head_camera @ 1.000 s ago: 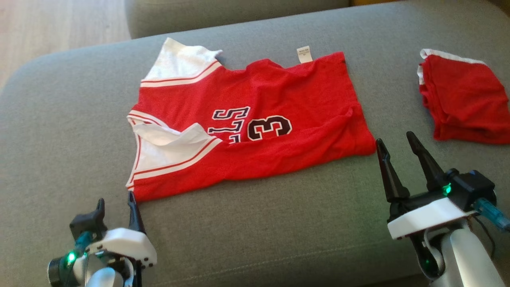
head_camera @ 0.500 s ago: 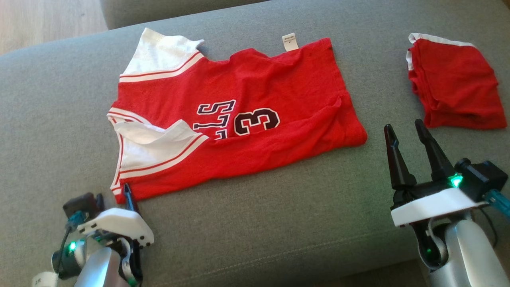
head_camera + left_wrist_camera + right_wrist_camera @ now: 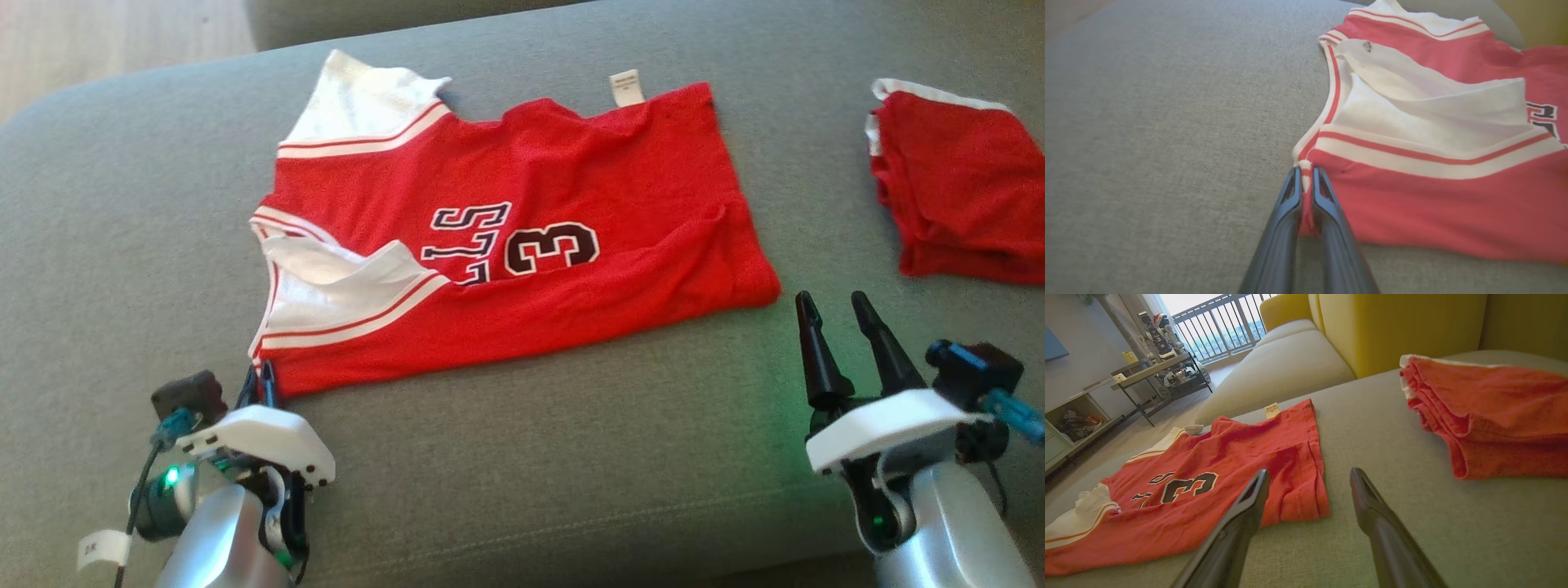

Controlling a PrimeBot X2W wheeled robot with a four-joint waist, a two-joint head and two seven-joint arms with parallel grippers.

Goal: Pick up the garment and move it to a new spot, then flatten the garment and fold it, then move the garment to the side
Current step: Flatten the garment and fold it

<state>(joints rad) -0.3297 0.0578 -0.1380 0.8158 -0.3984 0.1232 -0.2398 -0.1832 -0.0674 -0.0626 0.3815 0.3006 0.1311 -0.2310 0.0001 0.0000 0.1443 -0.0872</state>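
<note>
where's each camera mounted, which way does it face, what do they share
Head view: on the head, looking forward and down at the sofa seat and red jersey; left gripper lower left, right gripper lower right.
Left wrist view: on the left wrist, looking along its fingers, shut on the jersey's corner.
Right wrist view: on the right wrist, looking along its open fingers towards a yellow sofa.
Shared: all show the jersey; head and right wrist also show the folded red garment.
</note>
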